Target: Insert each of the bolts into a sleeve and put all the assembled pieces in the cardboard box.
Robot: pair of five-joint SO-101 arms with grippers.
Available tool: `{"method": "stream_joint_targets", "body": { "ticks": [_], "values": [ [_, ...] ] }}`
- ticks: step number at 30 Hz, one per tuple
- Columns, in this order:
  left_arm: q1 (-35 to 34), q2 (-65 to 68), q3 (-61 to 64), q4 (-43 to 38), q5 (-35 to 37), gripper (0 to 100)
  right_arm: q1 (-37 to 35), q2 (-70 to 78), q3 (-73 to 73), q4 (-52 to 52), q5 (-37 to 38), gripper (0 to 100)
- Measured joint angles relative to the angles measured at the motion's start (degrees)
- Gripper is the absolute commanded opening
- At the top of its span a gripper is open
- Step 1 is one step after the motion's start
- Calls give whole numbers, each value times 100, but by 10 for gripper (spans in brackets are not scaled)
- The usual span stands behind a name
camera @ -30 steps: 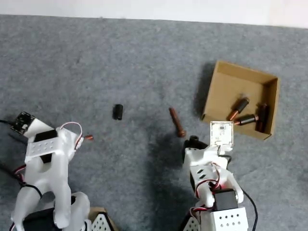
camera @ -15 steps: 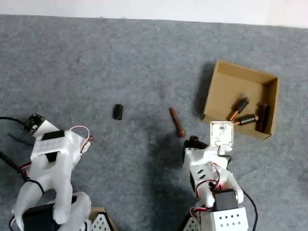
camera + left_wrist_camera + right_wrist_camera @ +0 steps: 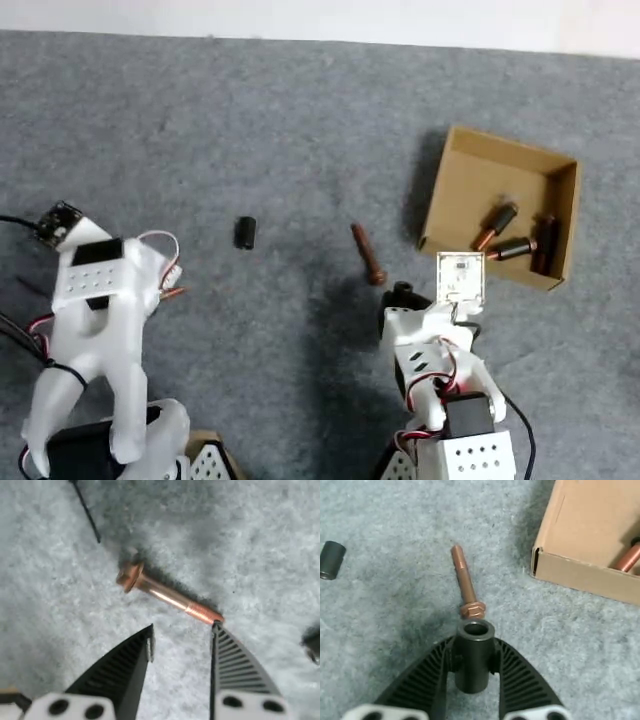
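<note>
A copper bolt (image 3: 167,595) lies on the grey carpet just ahead of my open left gripper (image 3: 183,629); one fingertip (image 3: 216,628) is close to its threaded end. From above, only the bolt's tip (image 3: 174,293) shows beside the left arm. My right gripper (image 3: 475,646) is shut on an upright black sleeve (image 3: 475,662), right behind the head of a second bolt (image 3: 466,585) that also lies mid-table (image 3: 367,254). A loose black sleeve (image 3: 245,232) sits further left. The cardboard box (image 3: 436,190) at the right holds three assembled pieces (image 3: 497,225).
A thin black cable (image 3: 85,510) lies on the carpet beyond the left bolt. The box's near wall (image 3: 585,572) stands close to the right gripper's side. Open carpet stretches across the back and middle of the table.
The left arm has swung about over its bolt, its wrist shifting right and then back left and further up. The right arm with its sleeve has not moved.
</note>
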Motion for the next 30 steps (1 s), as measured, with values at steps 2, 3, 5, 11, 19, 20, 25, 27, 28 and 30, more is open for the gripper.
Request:
{"method": "stream_joint_targets", "body": {
  "ticks": [2, 3, 5, 11, 19, 20, 25, 27, 28, 30],
  "values": [
    [0, 0, -114, 149, 229, 179, 0, 0, 0, 0, 0, 9],
    [0, 0, -132, 167, 308, 179, 0, 0, 0, 0, 0, 9],
    [-9, 0, -141, 167, 519, 179, 0, 0, 0, 0, 0, 9],
    [-9, 0, 325, -246, 756, 179, 0, 0, 0, 0, 0, 9],
    [-44, 0, 985, -1477, 932, 179, 0, 0, 0, 0, 0, 9],
    [-53, 0, 1002, -1521, 932, 179, 0, 0, 0, 0, 0, 9],
    [-53, 0, 1046, -1574, 967, 179, 0, 0, 0, 0, 0, 9],
    [-53, 0, 1099, -1600, 967, 179, 0, 0, 0, 0, 0, 9],
    [-53, 0, 1108, -1609, 967, 179, 0, 0, 0, 0, 0, 9],
    [-123, 0, 1125, -1609, 967, 179, 0, 0, 0, 0, 0, 9]
  ]
}}
